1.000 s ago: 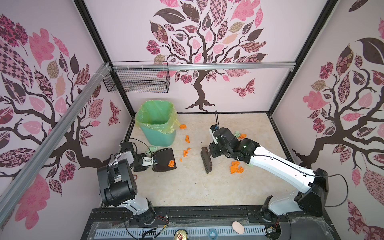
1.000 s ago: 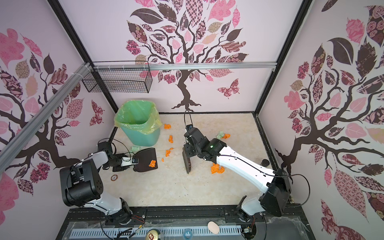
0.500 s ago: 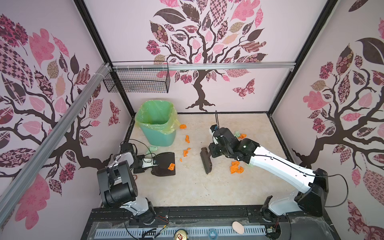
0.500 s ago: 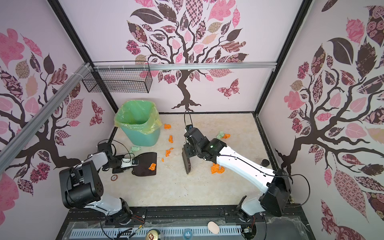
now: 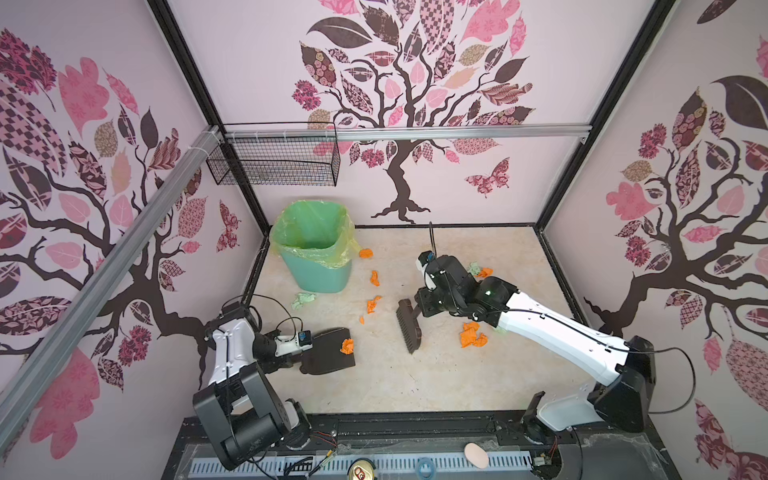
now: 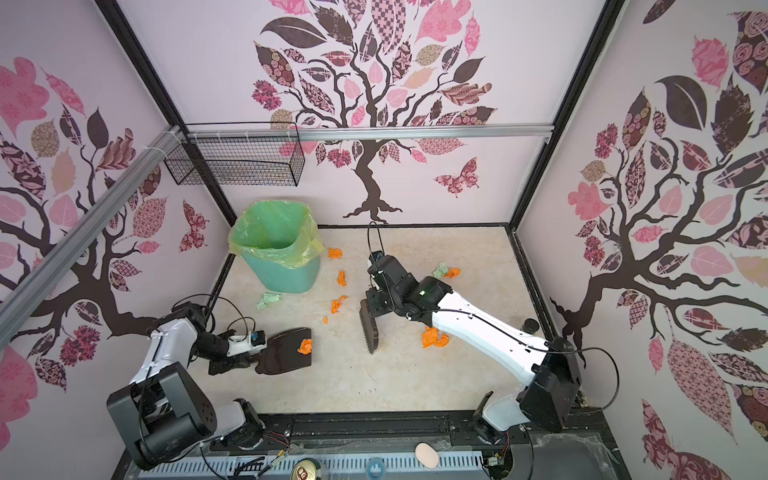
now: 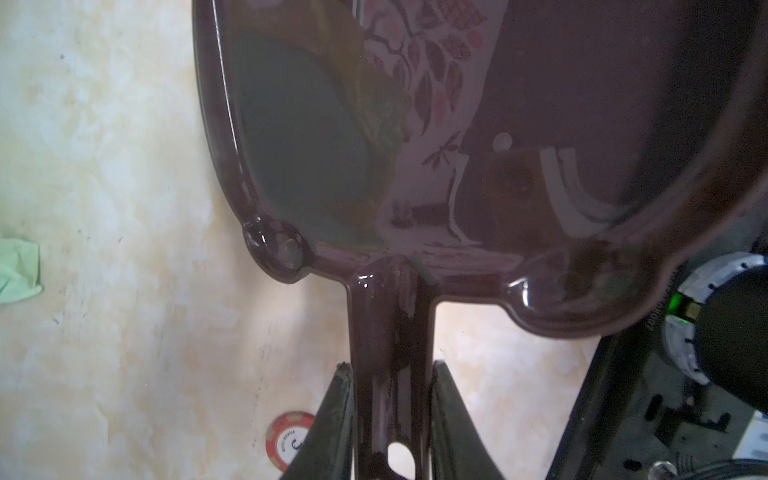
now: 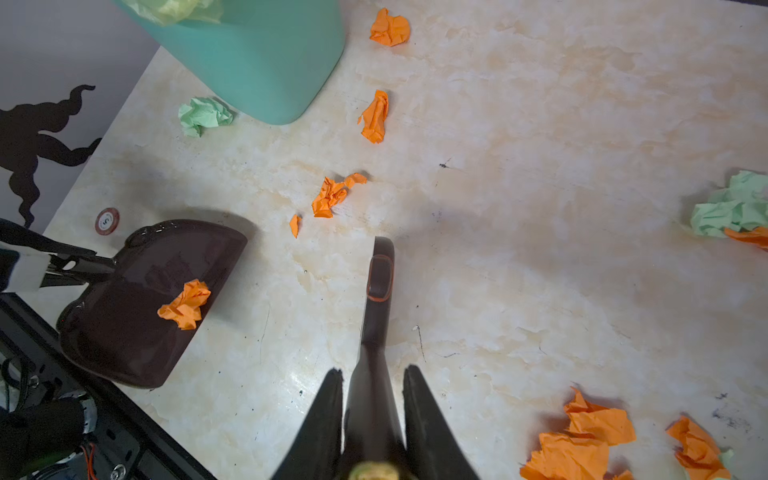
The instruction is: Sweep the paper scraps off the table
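Orange and pale green paper scraps lie scattered on the beige table [image 5: 436, 386]: one orange scrap [image 5: 365, 253] beside the bin, two more [image 5: 375, 277] [image 5: 372, 305] mid-table, a green one [image 5: 303, 300], and an orange pile [image 5: 473, 334] under my right arm. My left gripper [image 7: 390, 368] is shut on the handle of the dark dustpan [image 5: 324, 359], which is held a little off the table at the left with one orange scrap [image 5: 347, 345] near its lip. My right gripper [image 8: 373, 370] is shut on the handle of the dark brush [image 5: 408, 328], whose bristle head stands mid-table, right of the dustpan.
A teal bin [image 5: 320, 278] with a green liner stands at the back left. A red-and-white chip [image 8: 107, 221] lies near the dustpan handle. A wire basket [image 5: 274, 164] hangs on the back wall. More green and orange scraps [image 5: 480, 271] lie behind my right arm.
The dustpan with its orange scrap has moved toward the table's front edge, and my left gripper has tightened on its handle. The right arm and brush have hardly moved.
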You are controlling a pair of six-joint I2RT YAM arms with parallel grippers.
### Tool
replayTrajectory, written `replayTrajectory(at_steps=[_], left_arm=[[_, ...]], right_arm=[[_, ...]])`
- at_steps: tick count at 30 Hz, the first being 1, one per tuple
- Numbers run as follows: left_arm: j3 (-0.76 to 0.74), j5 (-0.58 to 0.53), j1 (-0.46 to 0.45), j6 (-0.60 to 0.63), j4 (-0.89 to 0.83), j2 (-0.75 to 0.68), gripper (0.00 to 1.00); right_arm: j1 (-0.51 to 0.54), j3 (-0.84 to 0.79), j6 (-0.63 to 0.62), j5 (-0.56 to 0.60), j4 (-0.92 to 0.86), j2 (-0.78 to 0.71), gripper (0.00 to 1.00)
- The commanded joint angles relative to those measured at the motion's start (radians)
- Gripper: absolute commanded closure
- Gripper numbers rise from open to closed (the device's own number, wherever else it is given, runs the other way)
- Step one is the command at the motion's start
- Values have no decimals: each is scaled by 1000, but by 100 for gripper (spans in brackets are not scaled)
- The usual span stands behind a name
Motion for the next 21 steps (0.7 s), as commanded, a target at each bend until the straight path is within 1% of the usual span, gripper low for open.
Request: replayTrajectory(at_steps=[1, 3, 7, 9, 11, 13, 14, 17, 21], left_arm=[[30, 68, 58, 23, 7, -31, 83], [21, 81, 73, 11, 53, -46, 83], [-18, 123, 72, -18, 143, -89, 84], [-44, 105, 47, -34, 199, -112, 84], [-60, 83, 39, -19, 237, -122, 84], [-31, 74, 42, -24, 220, -110, 85], [-2, 74, 52, -13, 180, -95, 85], [71, 104, 97, 9, 105, -61, 86], [98, 144, 161, 37, 80, -78, 87]], right_arm=[[33, 82, 8, -27, 4, 47, 100], [41, 99, 7, -24, 3, 59, 100], [47, 104, 14, -19, 9, 59, 100], [46, 101, 17, -17, 6, 55, 100], [46, 103, 22, -23, 8, 51, 100], [48, 107, 31, -39, 19, 49, 100], [47, 112, 38, -51, 25, 51, 100], [48, 125, 66, -86, 45, 59, 100], [49, 137, 85, -103, 60, 67, 100]])
